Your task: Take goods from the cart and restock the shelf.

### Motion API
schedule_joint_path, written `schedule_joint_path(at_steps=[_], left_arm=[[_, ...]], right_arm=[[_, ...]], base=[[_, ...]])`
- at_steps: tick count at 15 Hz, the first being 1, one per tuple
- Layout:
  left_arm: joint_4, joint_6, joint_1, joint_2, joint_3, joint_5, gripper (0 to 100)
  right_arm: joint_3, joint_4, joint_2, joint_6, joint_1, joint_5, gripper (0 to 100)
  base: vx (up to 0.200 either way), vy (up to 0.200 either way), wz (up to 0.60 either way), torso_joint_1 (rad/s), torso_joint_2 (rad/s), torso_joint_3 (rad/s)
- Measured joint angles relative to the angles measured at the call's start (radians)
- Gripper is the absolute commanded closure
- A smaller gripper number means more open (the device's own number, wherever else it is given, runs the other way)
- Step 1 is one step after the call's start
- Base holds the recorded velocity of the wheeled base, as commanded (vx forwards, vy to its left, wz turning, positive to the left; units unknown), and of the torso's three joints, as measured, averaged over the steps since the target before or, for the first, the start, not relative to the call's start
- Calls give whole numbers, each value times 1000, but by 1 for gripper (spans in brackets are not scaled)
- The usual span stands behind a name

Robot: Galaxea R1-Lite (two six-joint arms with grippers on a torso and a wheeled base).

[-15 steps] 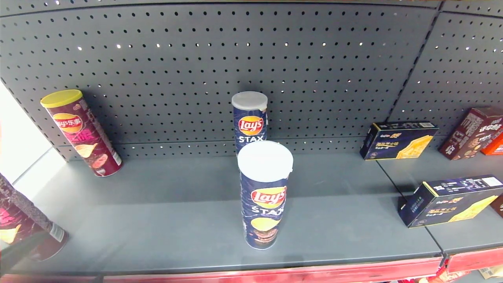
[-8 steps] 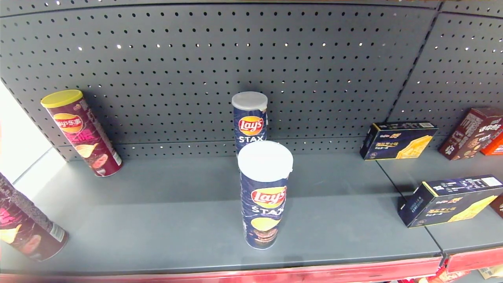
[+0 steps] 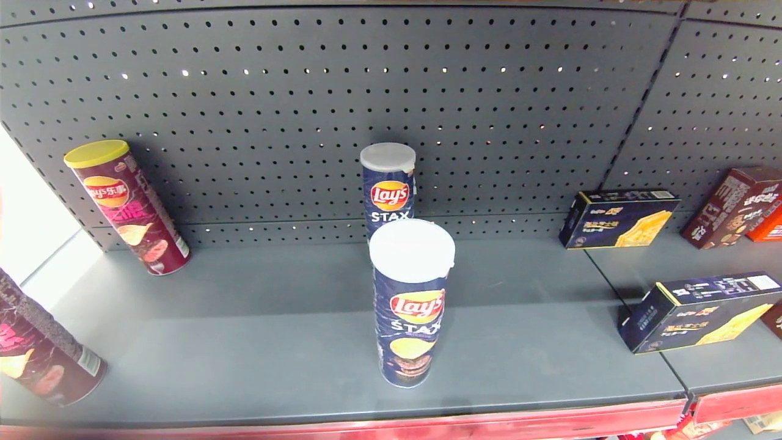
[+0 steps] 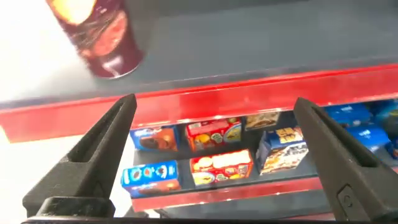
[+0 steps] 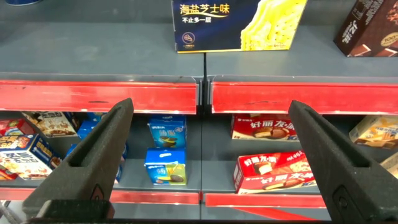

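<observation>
Far left, at front edge of shelf [image 3: 244, 342]: front maroon can [image 3: 46, 363], upright, partly cut by the frame edge. Same can in left wrist view, blurred, standing just behind red rail [image 4: 249, 99]. Left gripper [image 4: 214, 155] out in front of that rail and lower, jaws spread wide, holding nothing. Past the fingers, rows of lower-shelf boxes [image 4: 214, 134], blue and red.

Further back, against pegboard [image 3: 275, 110]: rear maroon can [image 3: 125, 208], yellow lid, upright, well apart from the front one.

Centre: rear blue can [image 3: 389, 189] at the pegboard, grey-white lid. Front blue can [image 3: 410, 305] directly ahead of it near the front edge, white lid, upright. Overlapping in head view; touching or apart, cannot tell.

Right, around the shelf seam: rear dark-blue box [image 3: 617, 219] near the pegboard, front dark-blue box [image 3: 696, 311] nearer the front edge, well apart from it. Far right: rear brown box [image 3: 733, 206], with orange box [image 3: 771, 226] just beside it.

Right gripper [image 5: 211, 155] in front of and below the red rail, jaws wide apart, empty. Above the rail in right wrist view: the front dark-blue box near the seam, front brown box [image 5: 373, 25] further along. Below: more blue and red cartons [image 5: 267, 171] on lower shelves.
</observation>
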Motion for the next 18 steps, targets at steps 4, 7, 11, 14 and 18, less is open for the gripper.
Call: schedule_joint_path(at_steps=[4, 7, 11, 14, 18], left_arm=[[0, -17, 77, -25, 0, -4, 0], [0, -23, 87, -64, 0, -13, 0], [0, -57, 88, -76, 0, 7, 0], [0, -71, 89, -78, -1, 49, 0], [-2, -76, 90, -79, -2, 62, 0]], right_arm=[[0, 0, 0, 0, 0, 0, 0], [0, 0, 0, 0, 0, 0, 0], [0, 0, 0, 0, 0, 0, 0], [0, 0, 0, 0, 0, 0, 0], [0, 0, 0, 0, 0, -1, 0]], base=[[0, 0, 0, 0, 0, 0], [0, 0, 0, 0, 0, 0], [0, 0, 0, 0, 0, 0], [0, 0, 0, 0, 0, 0], [0, 0, 0, 0, 0, 0]])
